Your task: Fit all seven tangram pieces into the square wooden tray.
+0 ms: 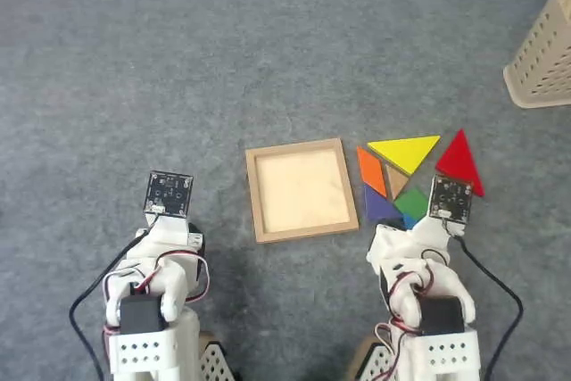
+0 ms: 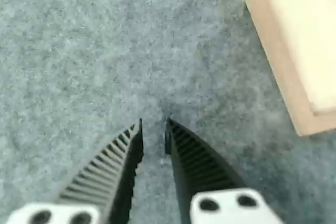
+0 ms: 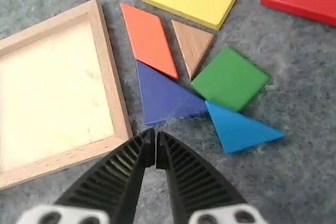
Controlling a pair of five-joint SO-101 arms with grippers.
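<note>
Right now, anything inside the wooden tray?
No pieces: the wooden tray has a bare floor in the high view, nothing covering it. The tangram pieces lie on the carpet beside it.

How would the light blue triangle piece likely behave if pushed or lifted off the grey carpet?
The light blue triangular piece looks thin and rigid, so probably stiff and light. On the fuzzy grey carpet it would likely drag rather than glide. Its low edges may resist pinching.
</note>
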